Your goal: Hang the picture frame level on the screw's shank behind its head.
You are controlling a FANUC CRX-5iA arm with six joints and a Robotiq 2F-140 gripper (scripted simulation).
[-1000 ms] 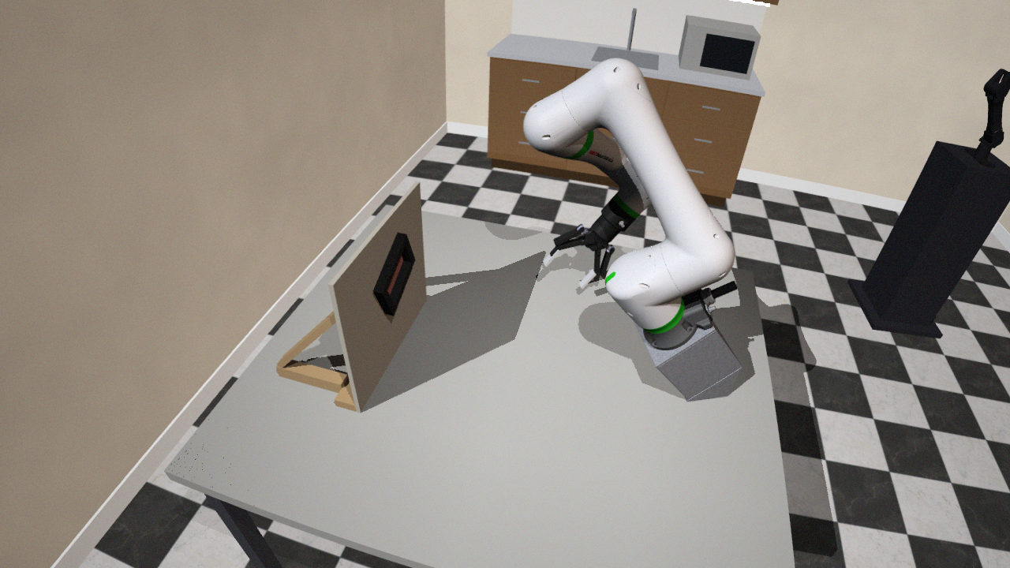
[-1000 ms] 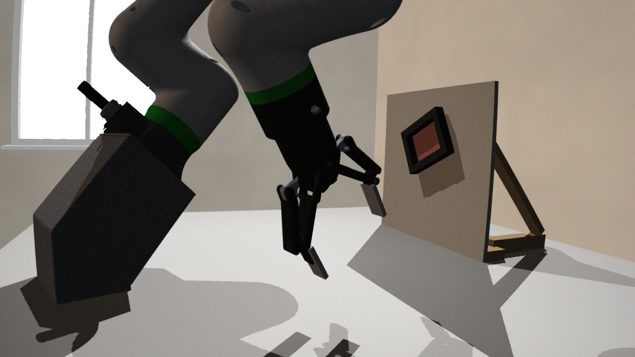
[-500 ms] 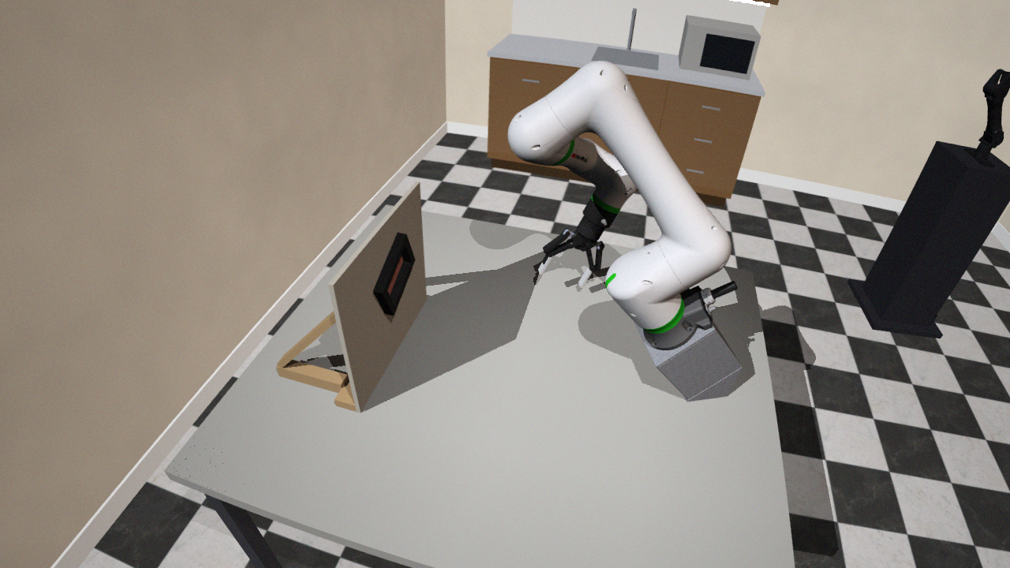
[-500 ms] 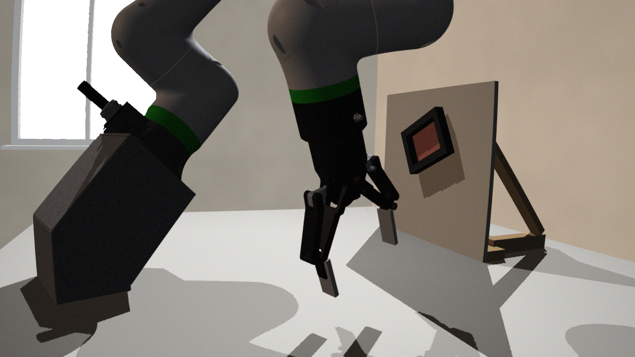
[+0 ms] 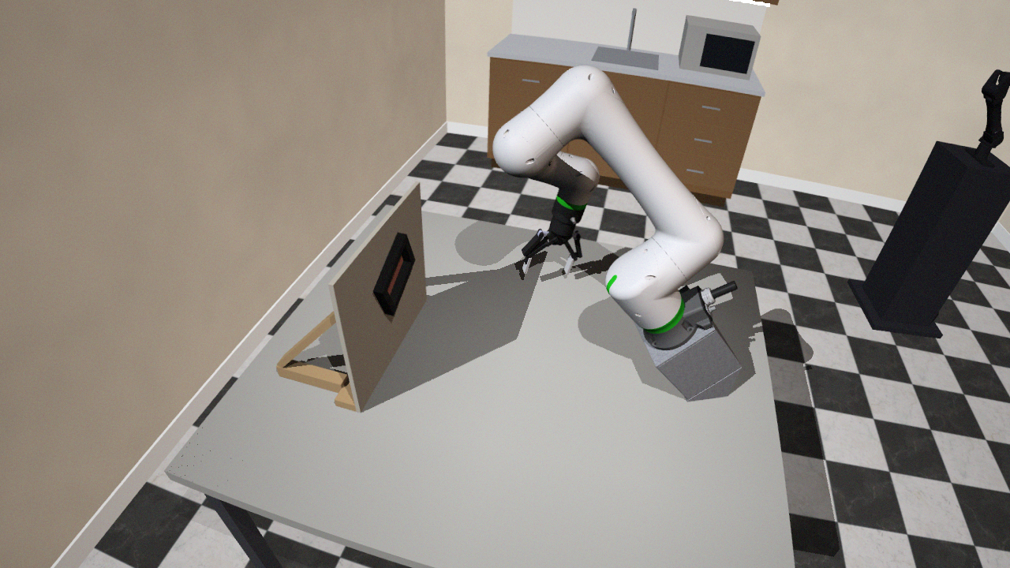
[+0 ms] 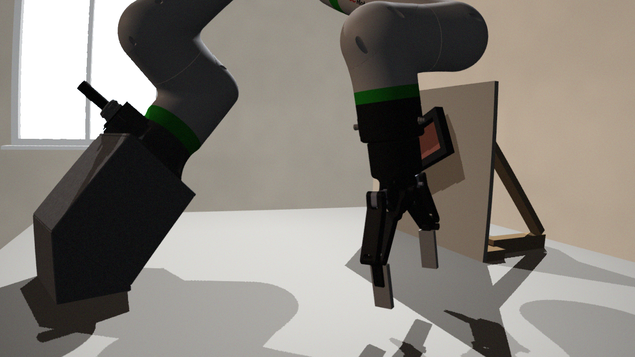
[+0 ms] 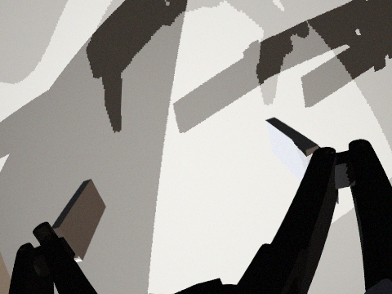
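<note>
The tool (image 5: 546, 269) (image 6: 406, 268) (image 7: 180, 167), fingers spread around nothing, points down over the tabletop (image 5: 565, 452) (image 6: 222, 239) (image 7: 204, 212); the picture frame (image 5: 383, 290) (image 6: 445, 143), left of centre in the top view, hangs tilted on the board (image 5: 367, 338) (image 6: 470, 199). Levelling seems the step in hand; next, approach the frame and turn it gently, the screw's seating being hidden

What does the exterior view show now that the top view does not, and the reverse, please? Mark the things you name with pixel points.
Exterior only: a window (image 6: 53, 71).
Top only: a microwave (image 5: 720, 47), a sink (image 5: 626, 57) and a checkered floor (image 5: 854, 416).
Both: the picture frame (image 5: 394, 274) (image 6: 445, 133) on an upright board (image 5: 353, 317) (image 6: 475, 208), and the open gripper (image 5: 545, 267) (image 6: 406, 267), away from the frame.
</note>
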